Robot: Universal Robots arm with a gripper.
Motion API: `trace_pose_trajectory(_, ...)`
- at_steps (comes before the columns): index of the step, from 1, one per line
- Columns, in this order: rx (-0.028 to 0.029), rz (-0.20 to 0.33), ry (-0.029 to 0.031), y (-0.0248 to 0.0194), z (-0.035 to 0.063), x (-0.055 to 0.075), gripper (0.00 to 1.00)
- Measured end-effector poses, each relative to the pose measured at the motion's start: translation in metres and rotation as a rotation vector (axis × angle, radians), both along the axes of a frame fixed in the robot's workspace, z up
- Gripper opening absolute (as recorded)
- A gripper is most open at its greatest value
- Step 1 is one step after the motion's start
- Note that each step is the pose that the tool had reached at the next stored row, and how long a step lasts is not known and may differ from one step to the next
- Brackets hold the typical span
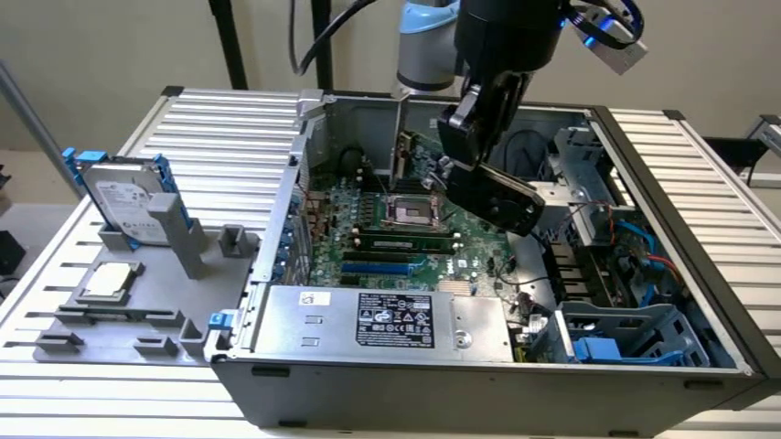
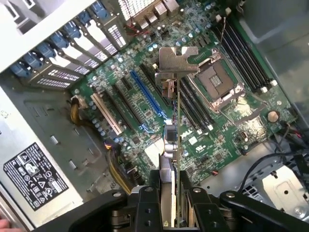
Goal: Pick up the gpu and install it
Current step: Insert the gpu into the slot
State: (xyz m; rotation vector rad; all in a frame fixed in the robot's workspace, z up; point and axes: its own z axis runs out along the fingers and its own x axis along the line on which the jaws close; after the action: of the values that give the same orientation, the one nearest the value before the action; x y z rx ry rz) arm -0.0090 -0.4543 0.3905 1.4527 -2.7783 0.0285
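Observation:
My gripper [image 1: 464, 146] is shut on the gpu [image 1: 500, 197], a black card hanging tilted above the green motherboard [image 1: 366, 215] inside the open computer case. In the wrist view the gpu [image 2: 175, 140] appears edge-on, running from between my black fingers [image 2: 157, 205] out to its silver end bracket [image 2: 177, 60]. It hovers clear of the board, over the area between the long blue slot [image 2: 145, 96] and the processor socket [image 2: 217, 79]. The motherboard [image 2: 231, 125] lies well below the card.
The power supply [image 1: 366, 315] with its label fills the case's near side. A drive cage with blue parts [image 1: 610, 334] and cables sits at the exterior view's right. Outside, a hard drive with blue rails [image 1: 123, 197] stands on a grey fixture [image 1: 123, 302].

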Motion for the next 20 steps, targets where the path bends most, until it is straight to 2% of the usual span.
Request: trace_pose_trajectory(20,0.0016,0.363,-0.0005,0.0000,-0.0119,0.000,0.27)
